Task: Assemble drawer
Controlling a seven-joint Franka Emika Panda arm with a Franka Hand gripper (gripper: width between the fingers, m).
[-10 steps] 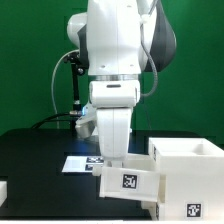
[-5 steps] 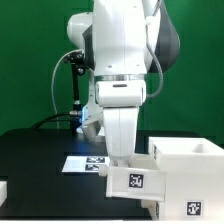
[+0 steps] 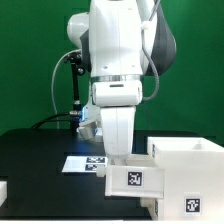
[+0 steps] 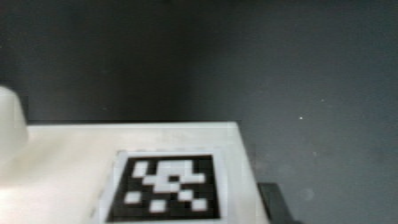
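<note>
One arm stands over the black counter (image 3: 30, 150). Three white drawer parts show in the exterior view. One tray (image 3: 135, 178), with one square tag on its near face, sits under the wrist and touches the one large housing (image 3: 190, 170) on the exterior view's right. A sliver of another part (image 3: 3, 190), probably the second tray, lies at the left edge. The marker board (image 3: 85, 162) lies flat behind the tray. The pincer is closed on the tray's wall. The wrist view shows one tag on a white face.

White arm (image 3: 120, 75) upright, wrist pointing down
</note>
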